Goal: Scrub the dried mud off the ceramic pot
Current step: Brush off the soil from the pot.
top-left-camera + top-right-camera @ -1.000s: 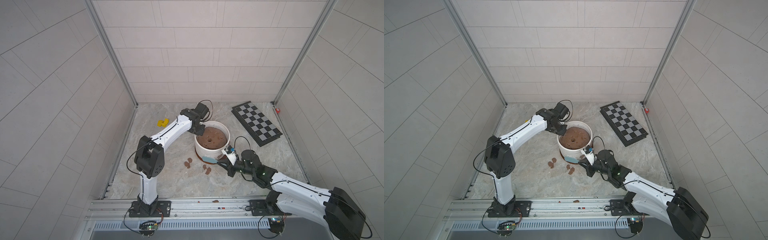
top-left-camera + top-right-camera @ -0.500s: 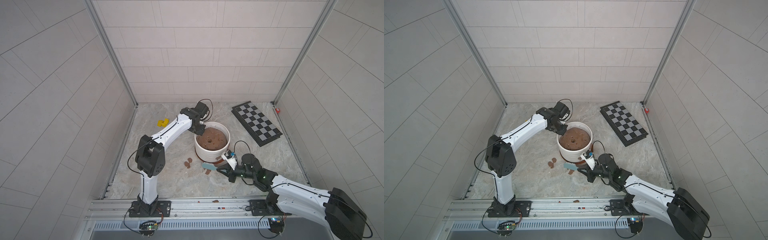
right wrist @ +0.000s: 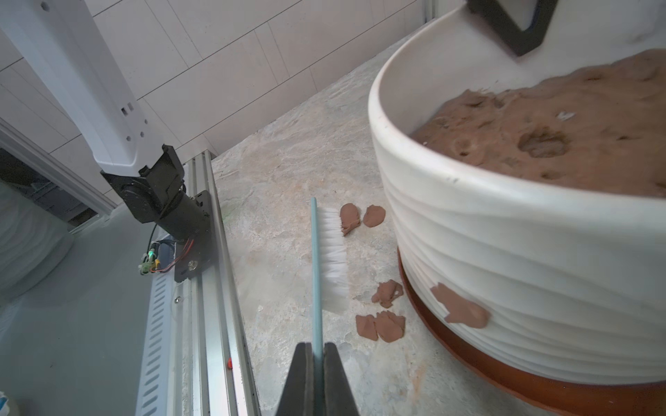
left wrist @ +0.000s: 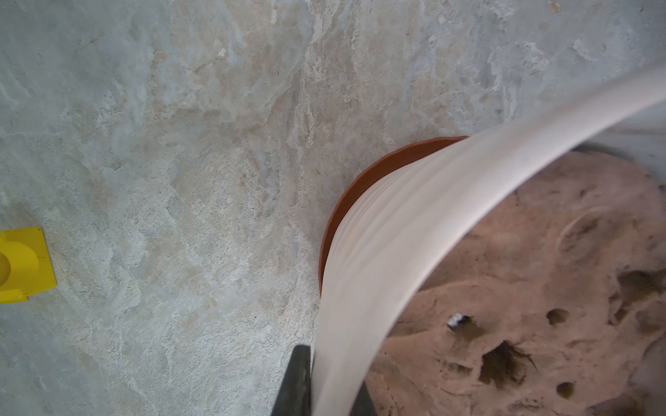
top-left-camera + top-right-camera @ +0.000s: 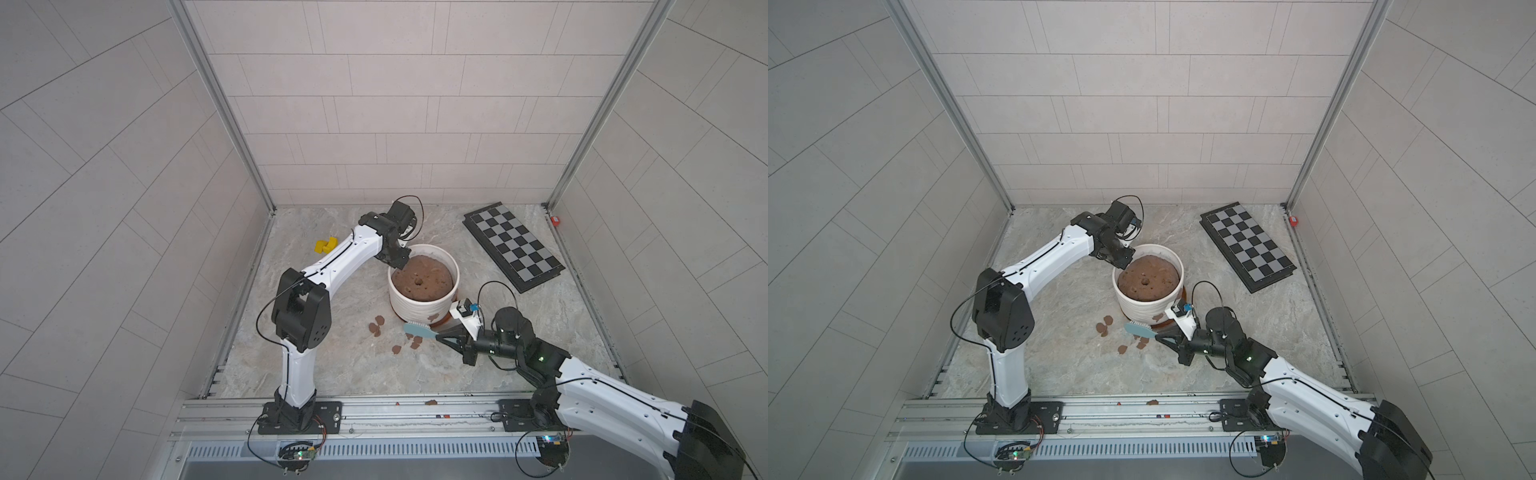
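Nearest me, the right claw (image 3: pixel 317 351) is clenched on the thin blue handle of the brush (image 3: pixel 316 259), its bristles facing the pot but not touching it. Loose mud lumps (image 3: pixel 382 324) lie on the floor (image 3: pixel 288 180) at the pot's 6 o'clock. One mud patch (image 3: pixel 461 308) clings low on the white pot (image 3: pixel 522 234) near 5 o'clock, just above the orange saucer (image 3: pixel 468 354). My worry is that the slim handle could twist in the grip under hard pressure (or the bristles could skid onto the saucer). The pot holds a brown soil mound (image 5: pixel 422 279) with a central hole. Farthest away, the left claw (image 5: pixel 398 262) pinches the rim at 10 o'clock.
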`<state>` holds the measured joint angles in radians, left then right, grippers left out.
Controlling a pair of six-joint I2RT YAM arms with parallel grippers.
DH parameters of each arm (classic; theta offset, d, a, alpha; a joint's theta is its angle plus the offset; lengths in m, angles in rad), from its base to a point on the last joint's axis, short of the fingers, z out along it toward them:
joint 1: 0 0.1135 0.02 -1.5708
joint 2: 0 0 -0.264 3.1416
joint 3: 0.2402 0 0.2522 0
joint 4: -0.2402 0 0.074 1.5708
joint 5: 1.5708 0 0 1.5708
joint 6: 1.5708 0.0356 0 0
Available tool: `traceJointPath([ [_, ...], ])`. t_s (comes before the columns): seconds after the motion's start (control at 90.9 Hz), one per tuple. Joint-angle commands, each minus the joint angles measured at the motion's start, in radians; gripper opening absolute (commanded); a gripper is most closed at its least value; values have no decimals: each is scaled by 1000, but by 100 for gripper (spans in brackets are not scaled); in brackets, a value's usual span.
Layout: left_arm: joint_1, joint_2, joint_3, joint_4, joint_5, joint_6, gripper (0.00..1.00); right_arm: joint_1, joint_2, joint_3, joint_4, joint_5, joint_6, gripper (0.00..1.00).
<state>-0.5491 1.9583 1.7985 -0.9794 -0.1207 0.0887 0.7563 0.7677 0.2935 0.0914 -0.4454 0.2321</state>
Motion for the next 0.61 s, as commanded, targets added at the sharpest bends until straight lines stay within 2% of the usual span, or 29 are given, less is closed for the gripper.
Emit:
traceJointPath([
  [0.0, 18, 26, 27, -64, 56, 54, 0, -16, -26, 27, -66, 45, -36, 0],
  [0.165, 21, 26, 55, -92, 61, 43, 2, -24, -23, 30, -60, 18, -47, 0],
  [0.352, 21, -4, 75, -117, 73, 15, 13, -27, -15, 40, -52, -32, -48, 0],
  [0.484, 19, -41, 92, -154, 99, -31, 33, -28, -6, 44, -33, -73, -47, 0],
  [0.594, 17, -99, 85, -166, 107, -117, 52, -28, -4, 48, -18, -82, -44, 0],
])
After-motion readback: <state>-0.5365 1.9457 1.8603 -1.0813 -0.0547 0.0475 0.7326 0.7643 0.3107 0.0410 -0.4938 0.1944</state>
